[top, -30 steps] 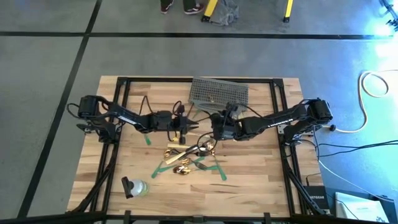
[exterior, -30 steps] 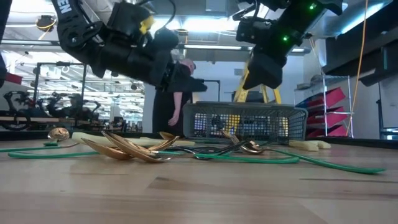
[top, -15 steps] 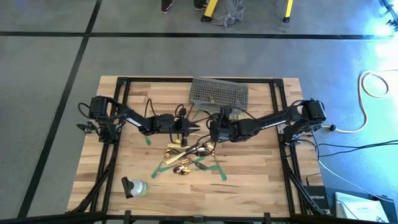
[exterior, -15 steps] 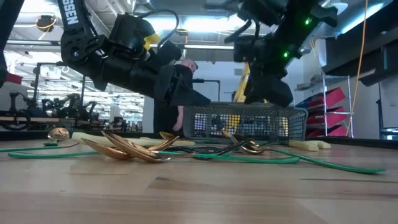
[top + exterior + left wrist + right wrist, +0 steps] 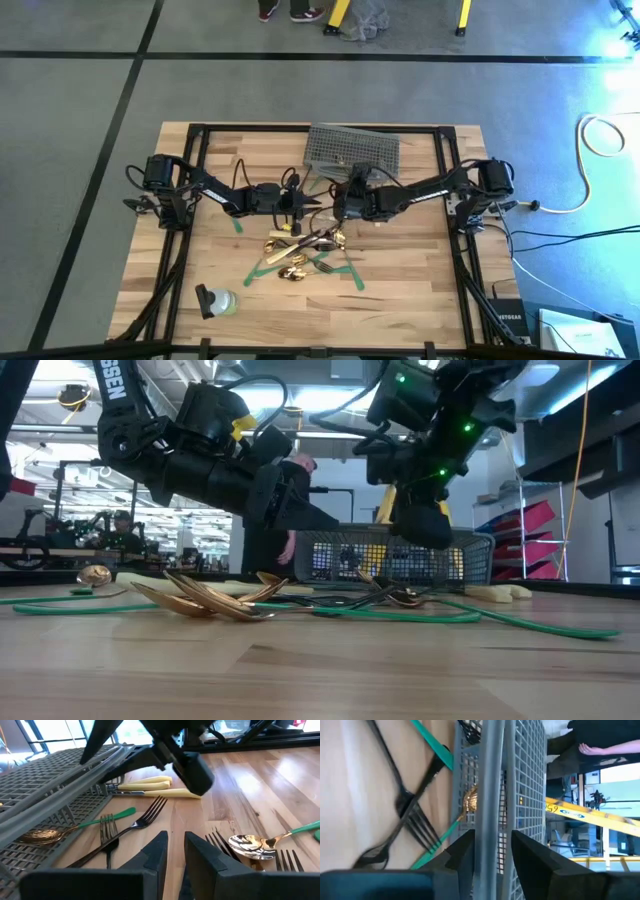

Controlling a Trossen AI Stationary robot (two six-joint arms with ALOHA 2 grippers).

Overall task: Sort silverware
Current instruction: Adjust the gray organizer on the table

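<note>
High view shows both dark arms reaching in toward the middle of the light wooden slat table (image 5: 420, 290), with the grey wire mesh basket (image 5: 352, 148) sitting at the far edge. I'll place everything off that basket.

The left gripper (image 5: 305, 205) hangs just in front of the basket's left end. From the left wrist view its two dark fingers (image 5: 161, 851) are nearly together, only a thin gap between them, and nothing is in that gap.

The right gripper (image 5: 340, 205) is right at the basket's front wall, about mid-length. In the right wrist view its fingers (image 5: 465, 851) stand part open on either side of the basket's grey rim bar, but I honestly can't tell if they're actually touching it.

The silverware (image 5: 305, 250) is mostly a loose pile in front of the basket, out toward the table's middle: shiny gold spoons (image 5: 205, 598), dark metal forks (image 5: 142, 820) and two cream-handled knives (image 5: 152, 787). The knives and a couple of forks lie right beside the basket. One gold spoon (image 5: 469, 800) is inside the basket, on the mesh. Flat green silverware handles (image 5: 520, 622) run across the wood around the pile.

Off to the basket's near left, well apart, there's a small clear bottle with a dark cap (image 5: 215, 300). A person in dark clothes (image 5: 270, 525) stands behind the basket in the low view.
</note>
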